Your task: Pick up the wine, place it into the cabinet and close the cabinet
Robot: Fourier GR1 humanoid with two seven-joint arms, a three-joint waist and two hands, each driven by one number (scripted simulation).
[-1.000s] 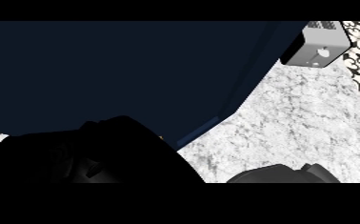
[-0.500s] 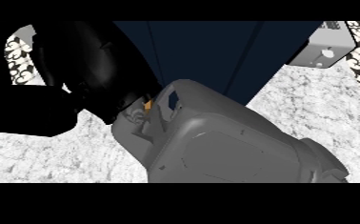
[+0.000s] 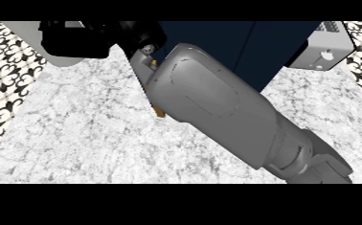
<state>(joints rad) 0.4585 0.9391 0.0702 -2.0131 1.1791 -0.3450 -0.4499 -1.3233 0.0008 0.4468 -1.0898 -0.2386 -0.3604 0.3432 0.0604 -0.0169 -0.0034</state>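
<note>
This is looking like a kitchen. A white stone surface [image 3: 84,138] is spreading wide, a dark blue cabinet [image 3: 276,47] is standing at its far edge, and a grey machine [image 3: 322,51] is sitting by its far right corner.

- white speckled stone counter [image 3: 78,138] takes up pretty much the whole near and left part
- grey boxy appliance [image 3: 322,51] sits on it, far right
- black-and-white patterned surface [image 3: 14,61] along the left edge

The grey right forearm [image 3: 212,104] enters from the near right and slants across the middle toward the far left. The black right hand [image 3: 81,39] at its end is turned leftward at the wrist.
</note>
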